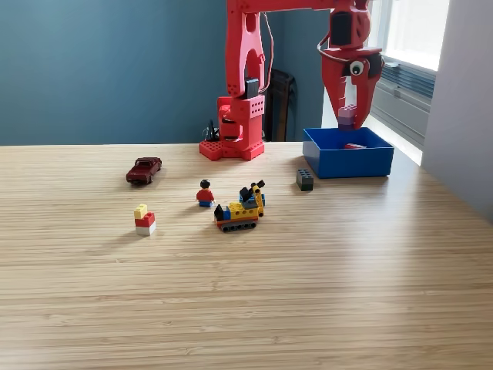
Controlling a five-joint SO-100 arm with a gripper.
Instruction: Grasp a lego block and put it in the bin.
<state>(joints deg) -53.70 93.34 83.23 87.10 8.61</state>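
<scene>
**Now the block hangs over the bin**

The red gripper (348, 116) is closed on a pale purple lego block (347, 114), directly above the blue bin (348, 163) at the bench's far right corner. I judge this the release step: next, the jaws must open so the block drops inside.

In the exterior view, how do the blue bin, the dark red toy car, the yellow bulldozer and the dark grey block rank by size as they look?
1. blue bin
2. yellow bulldozer
3. dark red toy car, though it sits farther back, so its rank against the bulldozer is unsure
4. dark grey block
</scene>
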